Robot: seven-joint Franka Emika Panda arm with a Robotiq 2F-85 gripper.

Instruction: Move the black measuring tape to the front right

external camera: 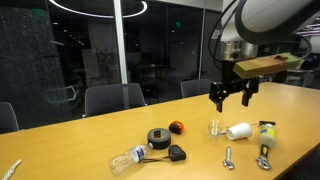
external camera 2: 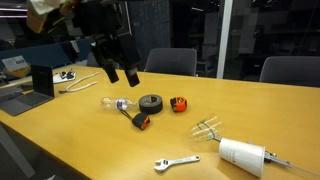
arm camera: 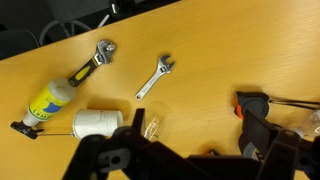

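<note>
Black measuring tape (external camera: 176,153) beside black roll (external camera: 157,137) — white cup (external camera: 238,131) tipped; hand (external camera: 232,102) spread.

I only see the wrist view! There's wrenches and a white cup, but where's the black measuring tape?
Observer: Both exterior views show it. The black measuring tape lies on the table right beside a black roll.
Operator: Is my gripper near it?
Observer: No. In an exterior view the gripper hangs open in the air, well above the table and touching nothing.
Operator: Anything else by the tape?
Observer: Yes, a clear plastic bottle lies on its side close by.
</note>
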